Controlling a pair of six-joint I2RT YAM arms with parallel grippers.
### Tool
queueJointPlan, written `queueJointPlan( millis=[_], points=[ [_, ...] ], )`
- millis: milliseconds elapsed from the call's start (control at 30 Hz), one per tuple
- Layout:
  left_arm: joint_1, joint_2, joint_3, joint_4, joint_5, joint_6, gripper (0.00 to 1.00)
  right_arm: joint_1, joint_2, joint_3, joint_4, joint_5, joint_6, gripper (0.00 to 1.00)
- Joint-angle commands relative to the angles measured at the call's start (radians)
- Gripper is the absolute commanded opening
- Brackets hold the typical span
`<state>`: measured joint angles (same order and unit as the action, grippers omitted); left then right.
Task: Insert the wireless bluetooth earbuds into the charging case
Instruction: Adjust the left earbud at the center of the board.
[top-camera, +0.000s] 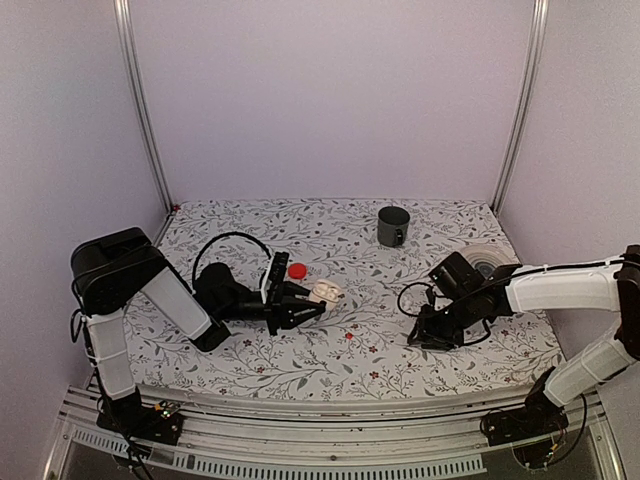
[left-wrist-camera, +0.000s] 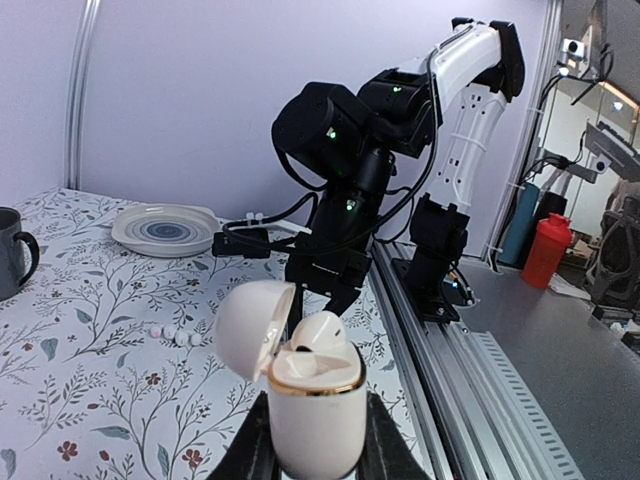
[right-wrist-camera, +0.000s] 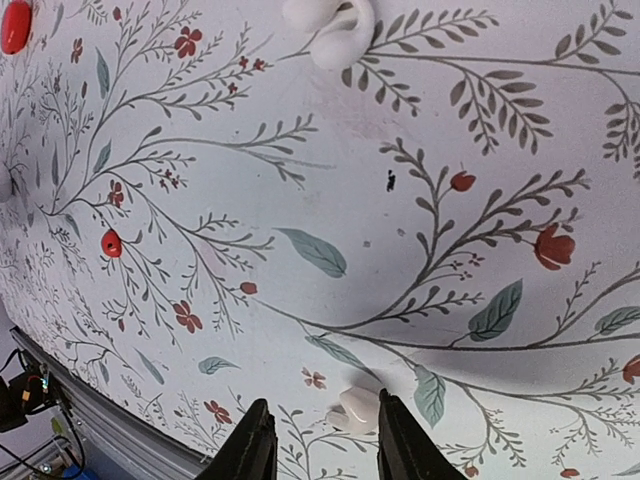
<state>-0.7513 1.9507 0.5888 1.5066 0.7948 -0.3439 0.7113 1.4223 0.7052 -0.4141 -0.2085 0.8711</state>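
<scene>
One charging case (left-wrist-camera: 312, 405), two earbuds (right-wrist-camera: 354, 408)

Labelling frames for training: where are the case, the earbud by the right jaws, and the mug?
case (left-wrist-camera: 316, 420), left wrist view, front of its body
earbud (right-wrist-camera: 357, 407), right wrist view, its rounded top
mug (top-camera: 392, 229), top view, its outer wall

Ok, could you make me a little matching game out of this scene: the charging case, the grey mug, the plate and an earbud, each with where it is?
Things:
1. charging case
2. grey mug
3. plate
4. earbud

Places:
A. lying between the open fingers of the right gripper
B. standing upright, farthest from the arms' bases
C. clamped in the left gripper, lid open
D. half hidden behind the right arm in the top view

Pairs: 1-C, 2-B, 3-D, 4-A
</scene>
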Motion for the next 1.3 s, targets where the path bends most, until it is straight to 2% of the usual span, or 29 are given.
queueJointPlan(
  millis=[0,633,1267],
  points=[
    [0.011,-0.01,-0.003,0.314,-0.006,0.008,0.0,-0.006,0.007,0.046,-0.129,0.052,-0.063,0.36],
    [0.012,-0.022,-0.022,0.314,-0.013,0.013,0.0,0.062,0.108,0.087,-0.137,0.037,-0.031,0.31],
    [0.011,-0.028,-0.021,0.314,-0.012,0.016,0.0,0.102,0.203,0.217,-0.242,0.129,-0.105,0.26]
  ],
)
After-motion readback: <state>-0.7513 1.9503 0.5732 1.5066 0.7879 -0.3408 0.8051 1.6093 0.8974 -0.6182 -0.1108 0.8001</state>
